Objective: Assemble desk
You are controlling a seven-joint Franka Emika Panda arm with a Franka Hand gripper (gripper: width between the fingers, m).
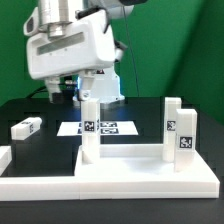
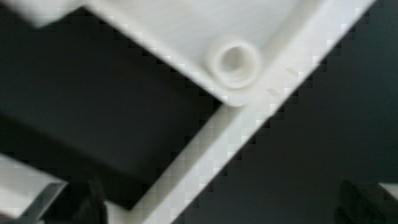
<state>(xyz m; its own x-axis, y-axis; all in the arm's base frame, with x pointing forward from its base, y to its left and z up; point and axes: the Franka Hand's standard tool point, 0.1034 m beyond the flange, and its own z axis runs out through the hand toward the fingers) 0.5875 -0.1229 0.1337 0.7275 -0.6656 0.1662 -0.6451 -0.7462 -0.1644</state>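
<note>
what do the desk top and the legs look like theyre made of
Desk top: likely moulded plastic, white, smooth and matte. It has even colour and crisp edges, and the wrist view shows a formed round socket. Upright leg and loose leg: apparently the same white plastic, with printed tags that look like stuck-on paper. The look alone cannot confirm any of this.

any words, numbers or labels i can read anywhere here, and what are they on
No readable words, numbers or brand marks in either view.
The middle leg, right leg, lying leg and marker board carry only black-and-white square tags: coded patterns, not text.
</note>
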